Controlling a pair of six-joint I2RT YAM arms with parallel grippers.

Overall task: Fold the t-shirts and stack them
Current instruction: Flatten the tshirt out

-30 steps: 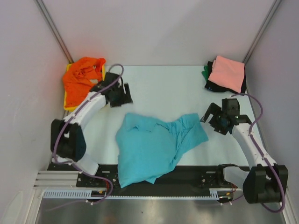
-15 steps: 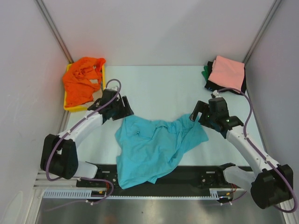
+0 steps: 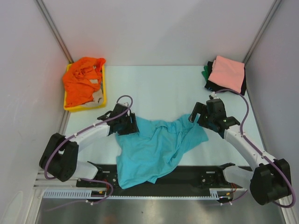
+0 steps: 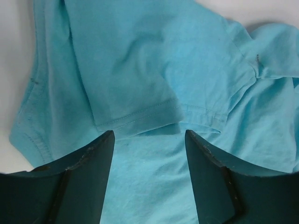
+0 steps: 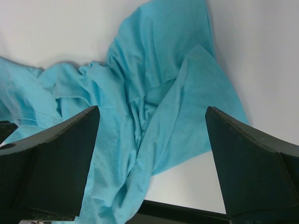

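— Where is the crumpled turquoise cloth t-shirt?
— Lower centre of the overhead view, spread on the pale table.
— And the grippers?
— The left gripper is at the shirt's upper-left edge, jaws parted and holding nothing. The right gripper is spread wide over its right edge, also empty.
— Other shirts?
— The rumpled orange t-shirt lies in the yellow plastic tray, upper left. The folded salmon pink t-shirt tops a pile, upper right.
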